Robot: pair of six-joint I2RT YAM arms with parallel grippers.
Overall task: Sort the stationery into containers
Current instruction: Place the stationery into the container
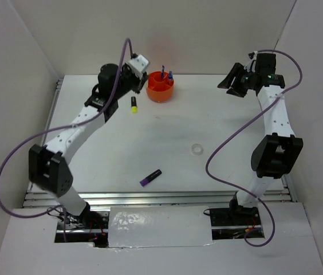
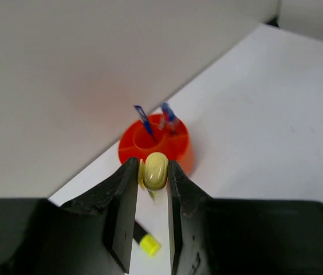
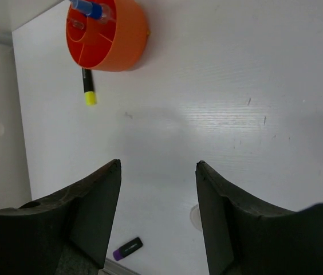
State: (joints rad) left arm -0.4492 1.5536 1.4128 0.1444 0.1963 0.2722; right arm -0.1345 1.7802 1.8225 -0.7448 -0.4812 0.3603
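Note:
My left gripper (image 1: 142, 83) (image 2: 153, 163) is shut on a pale yellow stick (image 2: 155, 172), held above the table just left of the orange organiser (image 1: 161, 88) (image 2: 176, 150) (image 3: 115, 46). A blue pen (image 1: 163, 73) (image 2: 144, 122) and a blue-capped bottle (image 1: 170, 75) (image 2: 167, 113) (image 3: 93, 8) stand in its compartments. The yellow highlighter (image 1: 133, 104) (image 2: 147, 243) (image 3: 88, 89) lies by the organiser. The purple highlighter (image 1: 150, 177) (image 3: 128, 248) lies near the front. The tape ring (image 1: 196, 149) (image 3: 194, 215) lies mid-right. My right gripper (image 1: 234, 87) (image 3: 158, 164) hangs open and empty at the far right.
White walls close in the back and both sides of the table (image 1: 224, 126). A metal rail (image 1: 167, 197) runs along the near edge. Purple cables loop beside both arms.

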